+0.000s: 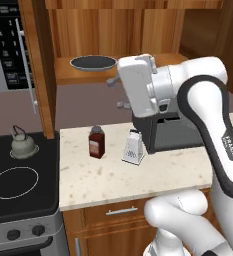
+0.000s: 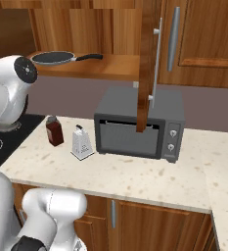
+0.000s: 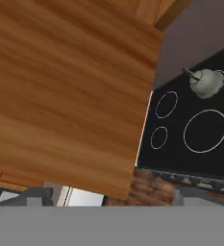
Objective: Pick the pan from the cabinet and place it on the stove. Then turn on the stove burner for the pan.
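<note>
Jaws open; pan (image 1: 93, 63) sits on cabinet (image 2: 113, 67) shelf, left of wrist.

White arm (image 1: 208, 95) with dark joints, FRANKA lettering

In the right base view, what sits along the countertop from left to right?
Brown bottle → metal grater → grey toaster oven, all on the speckled counter.
</note>
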Robot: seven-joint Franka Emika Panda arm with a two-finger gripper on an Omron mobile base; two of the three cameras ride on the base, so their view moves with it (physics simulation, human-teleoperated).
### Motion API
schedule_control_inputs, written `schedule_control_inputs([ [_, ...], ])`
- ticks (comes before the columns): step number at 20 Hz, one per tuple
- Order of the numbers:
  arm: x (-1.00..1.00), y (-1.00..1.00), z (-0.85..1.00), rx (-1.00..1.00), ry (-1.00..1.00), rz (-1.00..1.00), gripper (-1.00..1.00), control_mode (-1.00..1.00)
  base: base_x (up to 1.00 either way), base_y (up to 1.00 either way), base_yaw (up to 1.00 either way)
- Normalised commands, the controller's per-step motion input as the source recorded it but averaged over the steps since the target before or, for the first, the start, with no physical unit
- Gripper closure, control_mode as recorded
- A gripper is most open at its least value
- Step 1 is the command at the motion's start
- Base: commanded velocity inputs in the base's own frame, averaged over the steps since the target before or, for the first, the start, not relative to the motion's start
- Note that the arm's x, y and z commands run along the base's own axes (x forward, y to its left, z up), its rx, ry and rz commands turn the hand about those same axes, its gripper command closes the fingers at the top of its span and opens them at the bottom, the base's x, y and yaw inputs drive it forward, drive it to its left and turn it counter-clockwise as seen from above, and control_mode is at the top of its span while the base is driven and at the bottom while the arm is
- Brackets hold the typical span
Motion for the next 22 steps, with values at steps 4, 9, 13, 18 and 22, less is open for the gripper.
schedule_control_inputs([
  [4, -0.08, -0.69, -0.15, -0.05, -0.03, -0.37, -1.0, -1.0, 0.0, 0.0, 0.0],
  [9, 0.0, -0.63, -0.02, -0.07, 0.0, -0.38, -1.0, -1.0, 0.0, 0.0, 0.0],
  [13, 0.05, -0.52, 0.0, -0.08, 0.01, -0.38, -1.0, -1.0, 0.0, 0.0, 0.0],
  [18, 0.28, -0.41, 0.0, -0.08, 0.08, -0.36, -1.0, -1.0, 0.0, 0.0, 0.0],
  [22, 0.43, -0.33, 0.0, -0.08, 0.1, -0.34, -1.0, -1.0, 0.0, 0.0, 0.0],
])
